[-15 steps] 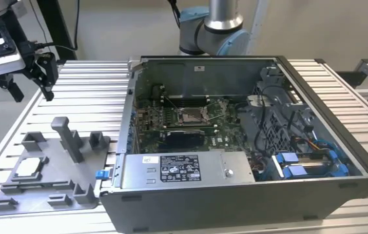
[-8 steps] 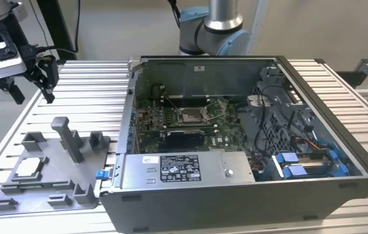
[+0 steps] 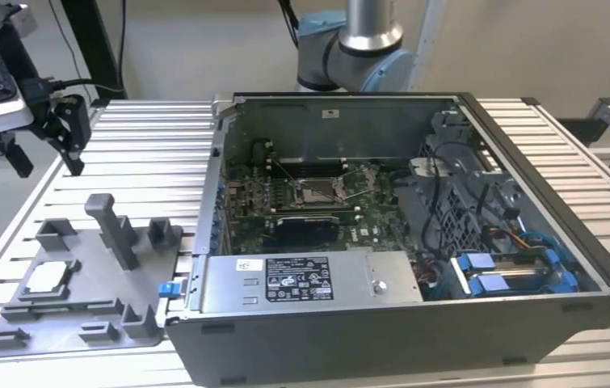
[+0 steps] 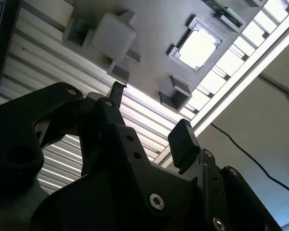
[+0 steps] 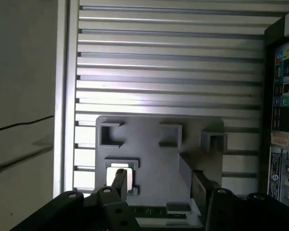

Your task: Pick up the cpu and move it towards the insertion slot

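Right up against both wrist cameras we've got the black gripper [image 4: 151, 113], with its fingers spread wide and nothing between them. So no pick yet.

In the exterior view the gripper [image 3: 48, 162] hangs over the slatted aluminium table [image 3: 143, 137] at that view's left, well above everything and touching nothing.

The cpu [image 3: 52, 277] lies flat, pale face up, in a square nest on the grey fixture plate [image 3: 89, 295]. That puts it just beside the open computer case [image 3: 413, 319], on the exterior view's left of it. We'd guess the raised corners around the nest are there to keep the chip in a known spot and square, so open fingers can come down on its edges.

In the second wrist view the cpu [image 4: 197, 48] is off past the fingertips. In the first wrist view one finger overlaps the cpu [image 5: 111, 175], so the wrist looks roughly pointed at it.

The insertion slot [image 3: 316, 191] is on the motherboard inside the case, silver frame with a dark centre. It's well apart from the chip, with the case wall between them. The case lies on its side with the panel off, which looks like the whole point: the socket faces up, so an arm can get at it from above.
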Available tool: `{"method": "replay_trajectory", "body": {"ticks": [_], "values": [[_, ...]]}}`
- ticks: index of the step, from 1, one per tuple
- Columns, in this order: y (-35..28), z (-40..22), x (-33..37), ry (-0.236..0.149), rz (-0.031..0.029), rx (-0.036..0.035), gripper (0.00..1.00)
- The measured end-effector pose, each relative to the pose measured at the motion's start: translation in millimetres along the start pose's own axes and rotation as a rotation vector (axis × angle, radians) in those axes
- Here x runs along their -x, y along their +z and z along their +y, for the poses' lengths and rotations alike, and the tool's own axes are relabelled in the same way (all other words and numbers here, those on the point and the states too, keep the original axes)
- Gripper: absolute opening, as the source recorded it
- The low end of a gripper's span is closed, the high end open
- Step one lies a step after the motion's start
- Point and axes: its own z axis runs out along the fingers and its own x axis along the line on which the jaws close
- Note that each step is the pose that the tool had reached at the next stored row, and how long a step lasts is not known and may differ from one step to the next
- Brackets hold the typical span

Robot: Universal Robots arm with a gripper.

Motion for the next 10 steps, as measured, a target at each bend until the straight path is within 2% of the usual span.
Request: {"method": "replay_trajectory", "body": {"ticks": [10], "values": [[-2.8,-30.0,-7.8,0.0,-0.0032,0.0021,1.0]]}}
